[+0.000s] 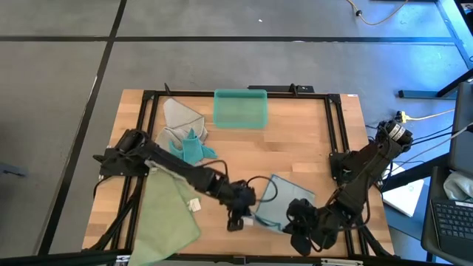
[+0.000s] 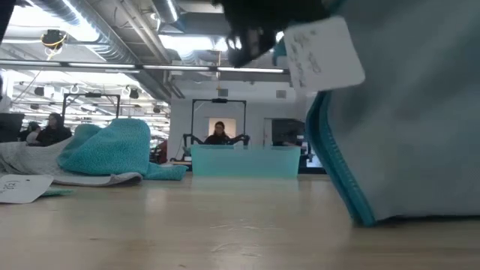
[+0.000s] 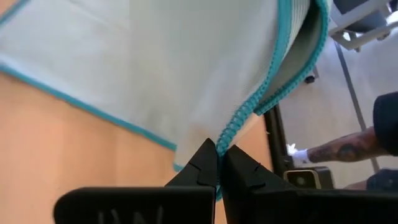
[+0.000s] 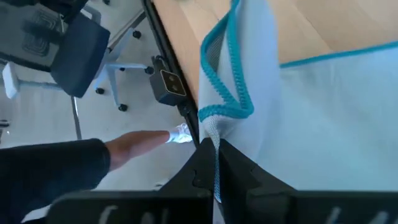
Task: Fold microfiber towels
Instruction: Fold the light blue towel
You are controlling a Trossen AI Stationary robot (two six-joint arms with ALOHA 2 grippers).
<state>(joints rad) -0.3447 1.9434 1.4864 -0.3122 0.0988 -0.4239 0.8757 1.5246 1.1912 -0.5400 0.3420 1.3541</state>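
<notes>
- Cloth was the whole job here: you had a pale blue-grey towel [image 1: 284, 203] with teal stitched edging lying at the near edge of the table [image 1: 295, 144], between the two arms.
- Your left gripper [image 3: 217, 163] was pinched shut on the teal hem of that towel, the edge running up out of the fingertips.
- Your right gripper [image 4: 216, 160] was likewise closed on the hem, at another point along the edge; a fold of cloth rose just past its fingers.
- In the low view the towel hung lifted off the wood, a white tag [image 2: 324, 54] showing near its top.
- Other towels waited: a pale green one [image 1: 168, 214] spread flat at the near left, a grey one [image 1: 179, 118] and a crumpled teal one [image 1: 191, 146] farther back, beside the teal bin [image 1: 240, 108].
- You should have judged this towel light, limp and clingy, not slippery; it would sag and drape wherever unsupported.
- Best hold looked to be the stitched hem at the corners, where the cloth is thickest and least likely to slip out.
- A person's leg [image 4: 140, 144] showed beyond the table edge, clear of the grippers.
</notes>
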